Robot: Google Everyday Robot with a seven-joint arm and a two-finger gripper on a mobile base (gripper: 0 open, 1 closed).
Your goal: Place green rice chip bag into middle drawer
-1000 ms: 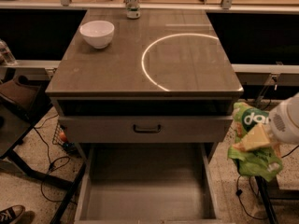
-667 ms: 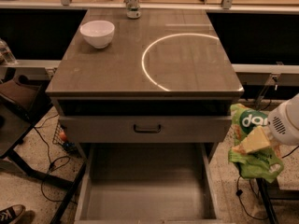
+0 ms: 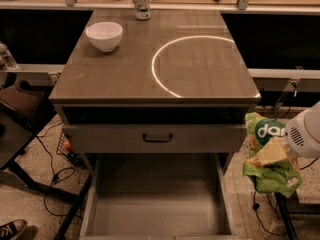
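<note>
The green rice chip bag (image 3: 267,171) hangs crumpled to the right of the cabinet, beside the closed drawer front and above the floor. My gripper (image 3: 270,153) comes in from the right edge on a white arm and is shut on the bag, with a pale yellow finger (image 3: 274,151) across its middle. The middle drawer (image 3: 159,204) is pulled out wide open below the closed front. Its bare grey floor has nothing on it. The bag is to the right of the drawer's right wall and higher than it.
A white bowl (image 3: 104,35) and a small bottle (image 3: 142,3) stand on the cabinet top (image 3: 125,74). The closed drawer front has a dark loop handle (image 3: 157,138). Cables and a dark chair (image 3: 20,129) lie at the left, a shoe (image 3: 11,229) at bottom left.
My gripper and the bag have sunk very slightly beside the cabinet. The drawer, bowl and bottle have not moved.
</note>
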